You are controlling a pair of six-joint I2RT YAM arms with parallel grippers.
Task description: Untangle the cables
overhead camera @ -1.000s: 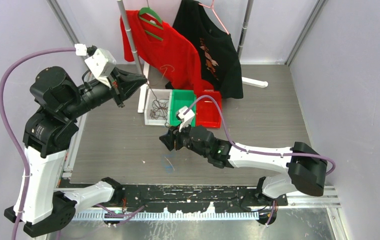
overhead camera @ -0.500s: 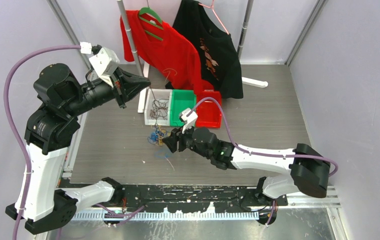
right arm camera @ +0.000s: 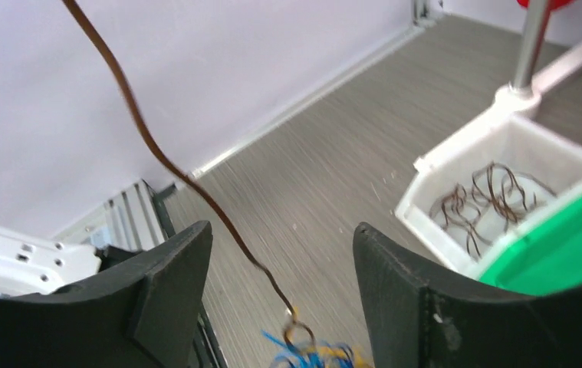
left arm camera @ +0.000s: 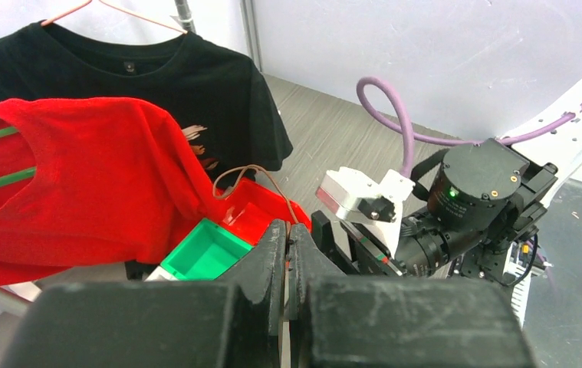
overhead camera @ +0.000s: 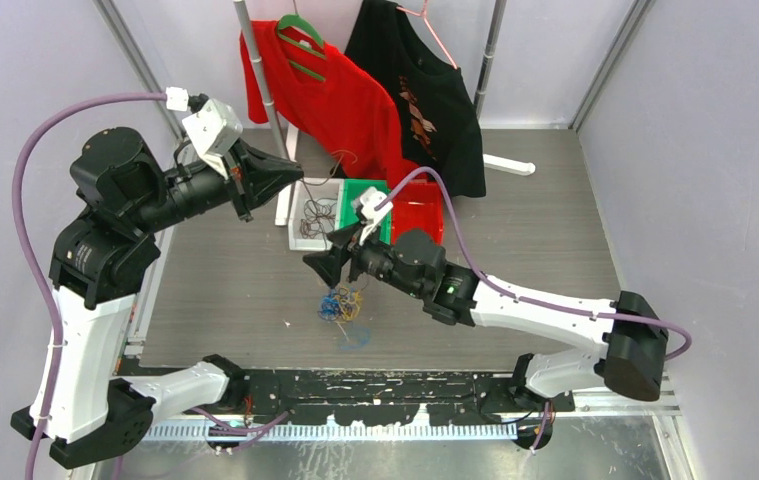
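The cables (overhead camera: pixel 340 303) are a small blue and yellow clump low over the table's front middle; I cannot tell if it touches the table. A thin brown strand (right arm camera: pixel 249 257) rises from the clump (right arm camera: pixel 318 354) toward the upper left. My left gripper (overhead camera: pixel 300 172) is raised and shut on a thin brown cable (left arm camera: pixel 251 166), with the jaws (left arm camera: pixel 287 230) pressed together. My right gripper (overhead camera: pixel 317 262) hovers just above and left of the clump. It is open and empty (right arm camera: pixel 281 228), with the brown strand passing between its fingers.
A white bin (overhead camera: pixel 295 238) holding loose brown cables (right arm camera: pixel 487 192) stands behind the clump, with a green bin (overhead camera: pixel 363 200) and a red bin (overhead camera: pixel 420 222) to its right. A red shirt (overhead camera: pixel 335 100) and a black shirt (overhead camera: pixel 425 90) hang on a rack at the back. A loose blue strand (overhead camera: pixel 353 340) lies near the front edge.
My right gripper has risen, uncovering the clump. The clump has shifted toward the front edge. My left gripper has moved slightly right, still shut.
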